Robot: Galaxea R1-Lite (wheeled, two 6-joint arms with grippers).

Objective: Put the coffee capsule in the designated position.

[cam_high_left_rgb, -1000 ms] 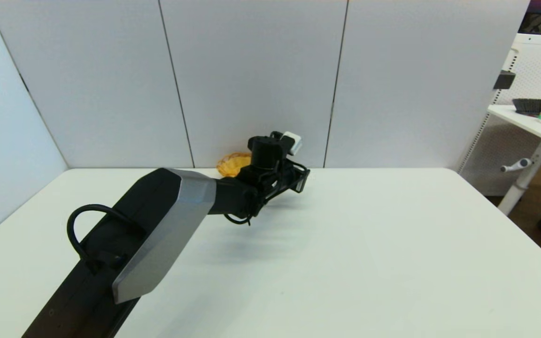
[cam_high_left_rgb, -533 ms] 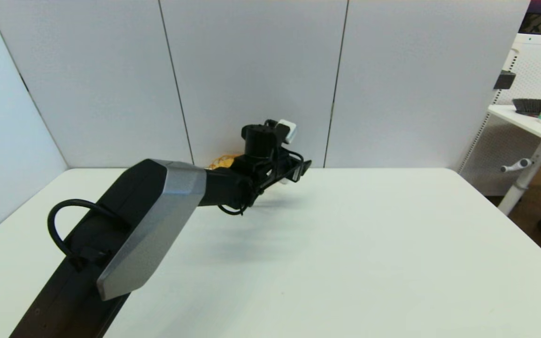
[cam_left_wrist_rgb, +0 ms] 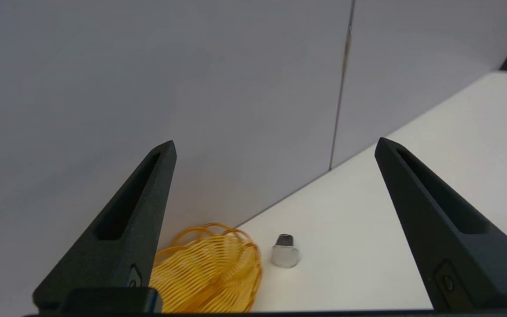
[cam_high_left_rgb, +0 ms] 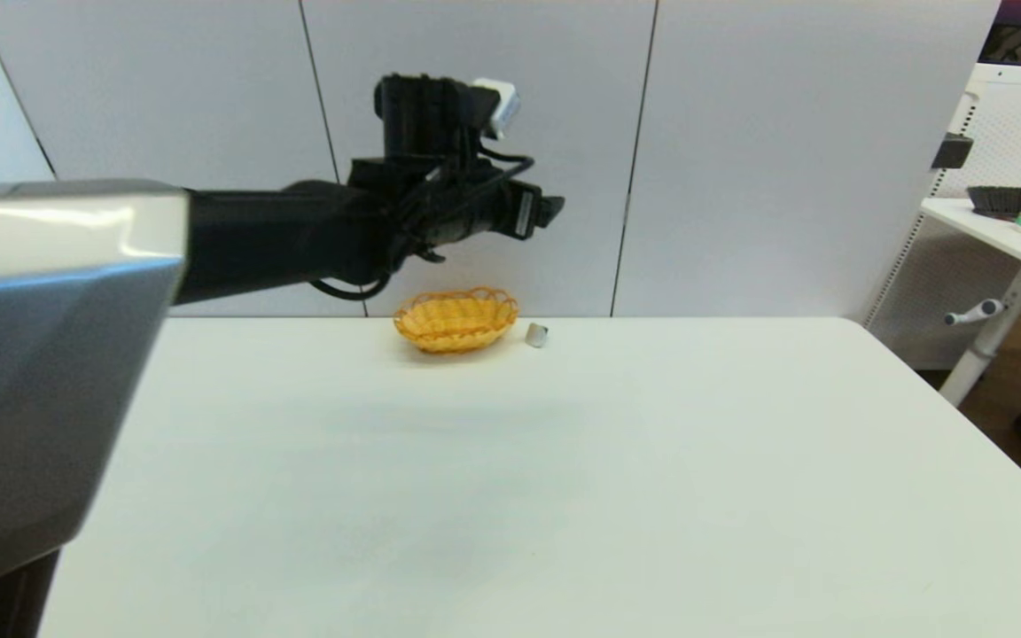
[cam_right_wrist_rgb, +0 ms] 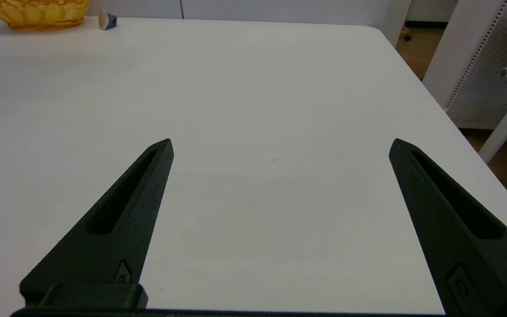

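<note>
The coffee capsule lies on the white table, just to the right of the basket and apart from it. The yellow-orange wicker basket stands near the back wall and looks empty. My left gripper hangs high above both, open, with nothing between its fingers. In the left wrist view the capsule shows its silver foil face beside the basket, far below the left gripper. In the right wrist view the right gripper is open, low over the near table, with the basket and capsule far off.
White wall panels stand right behind the basket. A second table with a dark bowl and packets stands off to the right, past the table's right edge.
My left arm has lifted from table level to high above the basket. The basket and the capsule, hidden by the arm before, now show.
</note>
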